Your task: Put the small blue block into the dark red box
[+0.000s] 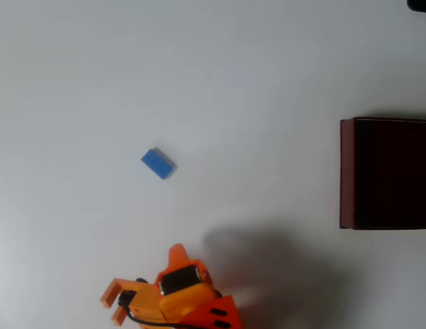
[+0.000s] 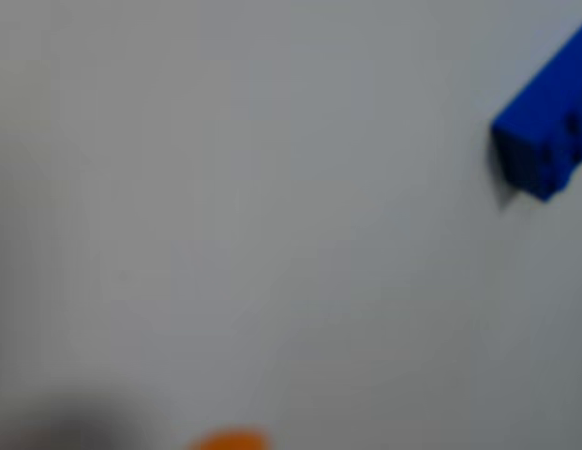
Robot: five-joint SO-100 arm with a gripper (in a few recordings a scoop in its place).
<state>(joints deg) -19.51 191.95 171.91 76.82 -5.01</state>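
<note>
1. The dark red box (image 1: pixel 385 173) sits at the overhead view's right edge, well apart from everything.
2. The orange gripper (image 1: pixel 111 301), jaws shut and empty, hangs near the bottom edge.
3. The small blue block (image 1: pixel 158 164) lies skewed on the table; a misaligned grasp could knock it away.

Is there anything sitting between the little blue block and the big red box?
No. In the overhead view, only bare white table lies between the small blue block and the dark red box.
</note>
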